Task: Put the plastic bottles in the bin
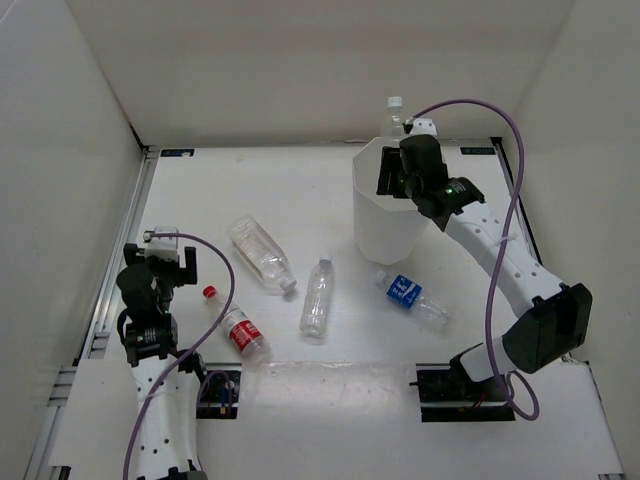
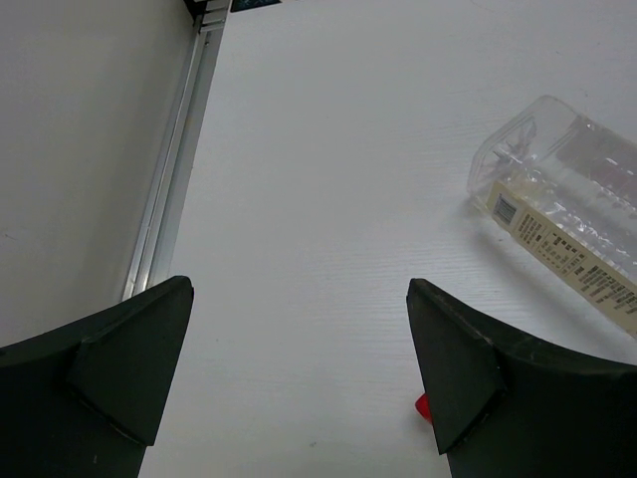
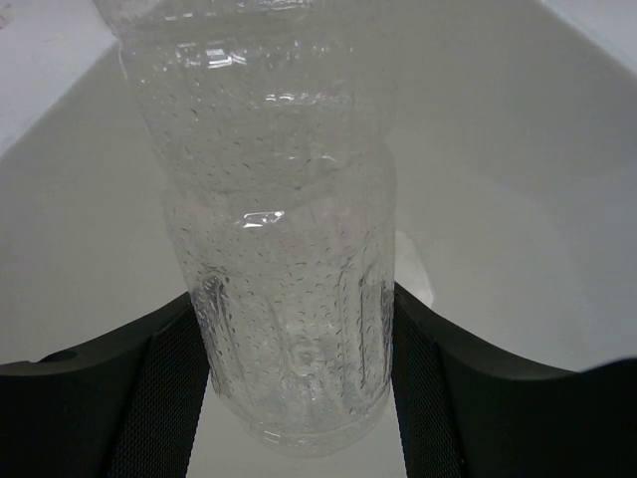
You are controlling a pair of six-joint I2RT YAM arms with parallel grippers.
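Note:
My right gripper [image 1: 398, 178] hangs over the open top of the white bin [image 1: 385, 235], shut on a clear unlabelled plastic bottle [image 3: 284, 249]. The bottle's white cap [image 1: 395, 103] sticks up beyond the bin's far rim. In the right wrist view the bin's inner wall [image 3: 518, 149] lies below the bottle. On the table lie a wide clear bottle [image 1: 260, 255], a slim clear bottle [image 1: 318, 297], a red-labelled bottle [image 1: 240, 330] and a blue-labelled bottle [image 1: 412, 297]. My left gripper [image 1: 165, 262] is open at the far left, above bare table, with nothing between its fingers [image 2: 139, 349].
A metal rail [image 1: 125, 240] runs along the table's left edge, close to the left arm. White walls enclose the back and both sides. The wide clear bottle [image 2: 562, 214] and a red cap [image 2: 422, 406] show to the right of the left fingers.

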